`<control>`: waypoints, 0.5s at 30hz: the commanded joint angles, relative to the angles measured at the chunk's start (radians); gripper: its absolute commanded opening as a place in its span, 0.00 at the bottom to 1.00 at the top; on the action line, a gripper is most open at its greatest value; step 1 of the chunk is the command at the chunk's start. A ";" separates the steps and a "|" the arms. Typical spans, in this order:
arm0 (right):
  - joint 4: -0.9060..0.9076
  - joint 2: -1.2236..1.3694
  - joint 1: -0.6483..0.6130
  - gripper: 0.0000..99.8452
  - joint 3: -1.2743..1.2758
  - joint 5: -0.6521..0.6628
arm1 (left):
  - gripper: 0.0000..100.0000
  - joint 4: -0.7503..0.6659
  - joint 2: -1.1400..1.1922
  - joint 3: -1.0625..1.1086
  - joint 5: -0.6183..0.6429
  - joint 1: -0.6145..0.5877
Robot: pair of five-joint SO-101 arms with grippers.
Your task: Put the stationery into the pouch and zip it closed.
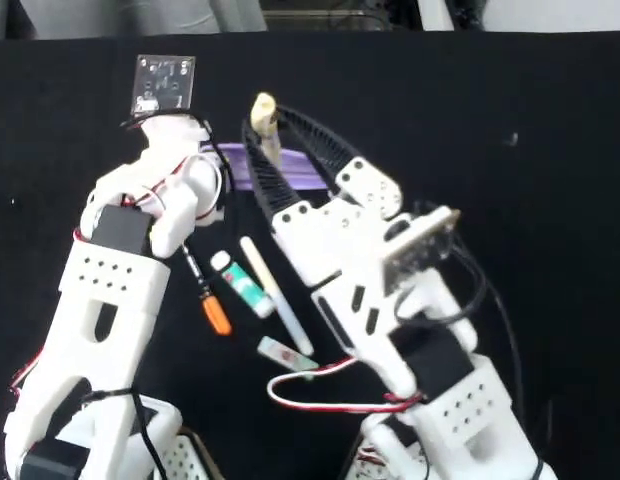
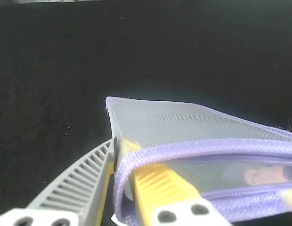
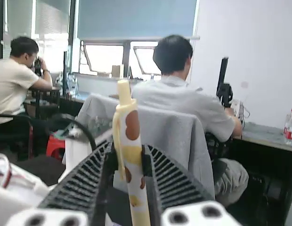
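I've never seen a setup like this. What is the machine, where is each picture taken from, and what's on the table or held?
These are two small robot arms at a black table. One picture looks down from a fixed camera; the other two come from cameras on each arm's wrist. The left arm has its jaws clamped on the rim of a purple mesh pouch. The right arm holds a spotted cream pen upright in its jaws. On the table lie a pen with an orange end, a green and white tube, a white pen and a small pale piece.
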 commanded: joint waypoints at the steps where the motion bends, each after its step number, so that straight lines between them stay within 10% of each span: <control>1: -0.026 -0.022 -0.008 0.01 0.035 0.005 | 0.03 -0.009 0.006 -0.013 0.015 0.004; 15: -0.509 -0.022 0.011 0.01 0.404 0.146 | 0.03 -0.009 0.000 -0.016 0.017 -0.024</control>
